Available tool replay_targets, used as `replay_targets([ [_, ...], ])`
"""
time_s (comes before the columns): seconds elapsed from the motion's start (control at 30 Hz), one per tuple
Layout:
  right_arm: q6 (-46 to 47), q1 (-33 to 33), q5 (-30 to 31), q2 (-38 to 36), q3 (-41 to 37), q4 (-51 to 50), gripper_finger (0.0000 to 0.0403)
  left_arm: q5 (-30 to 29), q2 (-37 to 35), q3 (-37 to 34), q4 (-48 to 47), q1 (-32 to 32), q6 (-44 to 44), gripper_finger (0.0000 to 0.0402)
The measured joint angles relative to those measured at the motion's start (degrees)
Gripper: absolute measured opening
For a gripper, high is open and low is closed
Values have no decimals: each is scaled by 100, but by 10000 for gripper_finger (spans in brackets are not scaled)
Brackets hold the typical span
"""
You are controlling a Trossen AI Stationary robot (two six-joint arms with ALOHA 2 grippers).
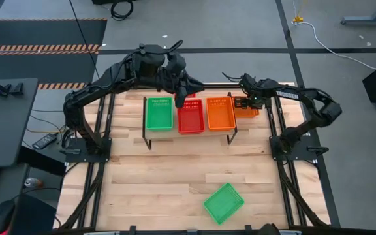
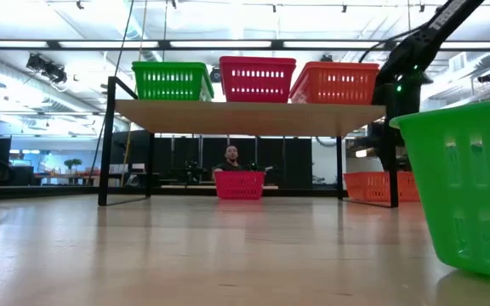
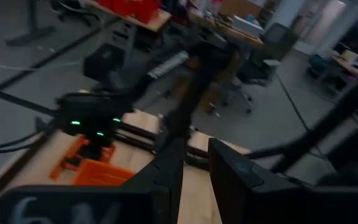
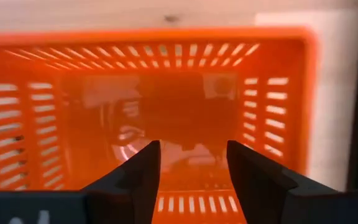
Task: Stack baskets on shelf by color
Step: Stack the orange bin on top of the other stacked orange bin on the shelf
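Three baskets stand in a row on the shelf [image 1: 188, 134]: green [image 1: 159, 112], red [image 1: 190, 115] and orange [image 1: 220, 113]. Another red basket [image 2: 239, 184] sits on the table behind the shelf. A further orange basket [image 1: 247, 109] rests on the table at the shelf's right end. My right gripper [image 4: 191, 168] is open and hovers right above it, fingers pointing down into its hollow [image 4: 166, 112]. My left gripper [image 3: 194, 180] is open and empty. It hangs over the shelf's far edge near the red baskets [image 1: 180, 94]. A loose green basket [image 1: 224, 202] lies tilted near the table's near edge.
The shelf's black legs [image 2: 109, 140] stand on the slatted tabletop, with open space under the plank. Bare tabletop [image 1: 155, 183] stretches between the shelf and the near edge. The near green basket [image 2: 470, 187] fills the right of the low view. A person shows far behind the table [image 2: 230, 157].
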Motion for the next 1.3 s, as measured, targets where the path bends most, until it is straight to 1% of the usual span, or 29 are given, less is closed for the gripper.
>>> replay_targets([
  [0.1,-40,0,-165,312,0,-63,172,114,-8,0,-51,-26,-139,81],
  [0.2,-88,15,-221,499,0,-81,141,139,-8,0,-82,-61,-76,77],
  [0.33,-225,17,-122,531,0,37,77,323,-26,0,-239,-38,2,73],
  [0.43,-277,-19,-115,344,0,301,19,328,-43,2,-358,-20,-40,74],
  [0.47,-345,-26,-112,239,0,481,10,326,-43,2,-403,-20,-99,75],
  [0.57,-387,-44,30,-103,6,940,12,326,-42,2,-483,-28,-173,74],
  [0.67,-497,-103,396,-427,94,1275,6,306,-43,2,-534,-31,-295,71],
  [0.73,-625,-193,607,-558,174,1331,6,186,-40,2,-540,-31,-366,68],
  [0.87,-949,-411,584,-622,350,1242,4,23,-43,2,-514,-33,-606,67],
  [0.93,-962,-497,366,-604,385,1055,8,-22,-40,2,-514,-62,-670,68],
  [1.0,-1073,-565,-96,-589,385,878,20,-37,-40,2,-512,-87,-694,68],
  [1.13,-1495,-581,-1009,-609,387,370,64,-35,-40,2,-514,-95,-560,67],
  [1.2,-1614,-546,-1215,-626,387,5,91,-31,-40,2,-515,-92,-565,68],
  [1.3,-2008,-452,-1224,-626,387,-533,131,58,-65,2,-565,-81,-622,68],
])
